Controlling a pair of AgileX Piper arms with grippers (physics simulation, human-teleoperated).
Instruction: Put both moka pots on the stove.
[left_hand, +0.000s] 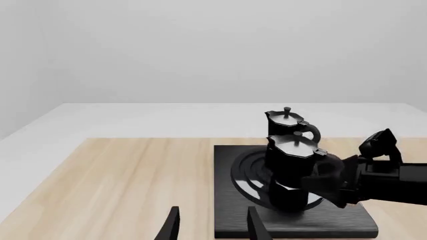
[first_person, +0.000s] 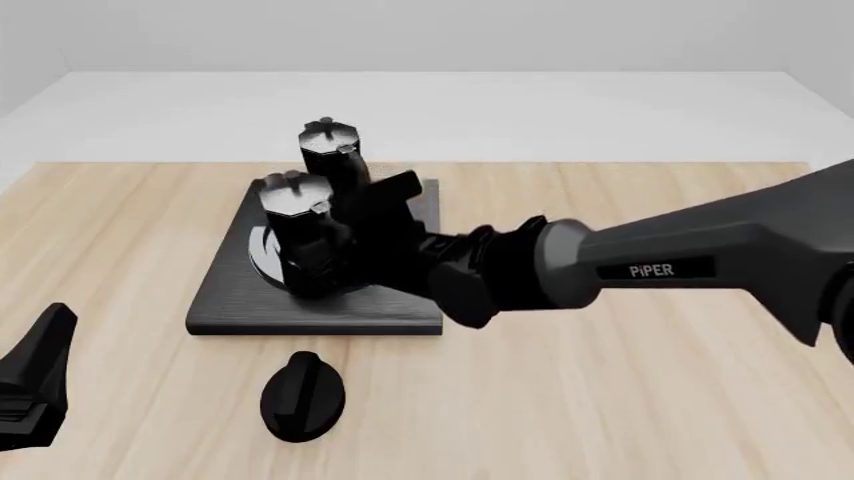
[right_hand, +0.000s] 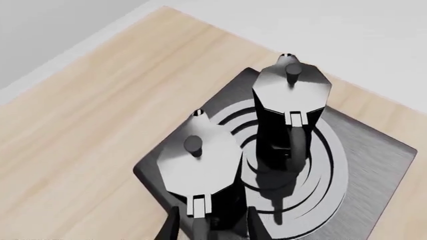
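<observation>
The left hand (first_person: 34, 385) sits low at the near left edge of the desk (first_person: 641, 400), well apart from everything, its 2 dark fingers spread with bare wood between them, holding nothing. Next comes the stove (first_person: 227, 300), a flat square black slab with a brushed, slightly glossy face and concentric silver-and-black burner rings (right_hand: 333, 165) at its middle, lying flat on the pale, straight-grained wooden desk. Both moka pots stand upright on it, long axes vertical. The nearer moka pot (first_person: 296, 235) rests toward the front left of the rings; it is black and faceted, pinched at the waist, with a silvery angular lid and a small dark knob on top. In the right wrist view its lid hinge and handle side point back toward that camera. The farther moka pot (first_person: 331, 150) stands just behind it and a little to the right, the same shape, its curved handle (right_hand: 295, 145) likewise facing the right arm's side. Just in front of the stove, apart from it, lies a black oval knob (first_person: 303, 395) with a raised ridge. The right hand (first_person: 350, 245) reaches in from the right on a matte grey arm, its fingers (right_hand: 255, 227) open on either side of the nearer pot's handle side, not yet gripping it.
</observation>
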